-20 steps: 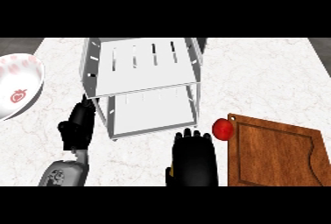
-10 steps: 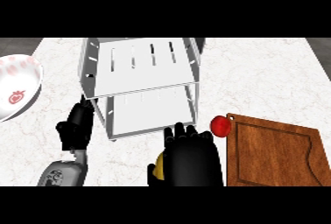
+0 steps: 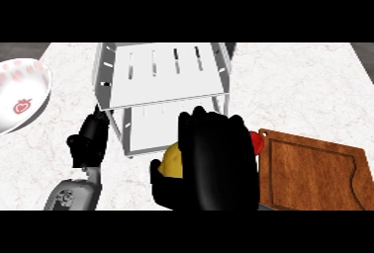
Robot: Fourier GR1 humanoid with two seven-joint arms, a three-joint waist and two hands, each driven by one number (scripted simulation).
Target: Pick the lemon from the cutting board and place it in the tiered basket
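- Head view: right hand (image 3: 215, 158) is curled around the yellow lemon (image 3: 172, 160), holding it just in front of the tiered basket (image 3: 164, 101).
- Left hand (image 3: 91, 138) rests beside the basket, fingers relaxed.
- Red fruit (image 3: 257, 142) sits at the cutting board's (image 3: 310, 170) edge.
- White bowl (image 3: 22, 94) sits far left.

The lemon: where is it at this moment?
In the head view, the lemon sits low centre, held in the right hand, just in front of the tiered basket.

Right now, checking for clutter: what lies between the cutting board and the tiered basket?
In the head view, a red fruit sits at the cutting board's left edge, beside the tiered basket.
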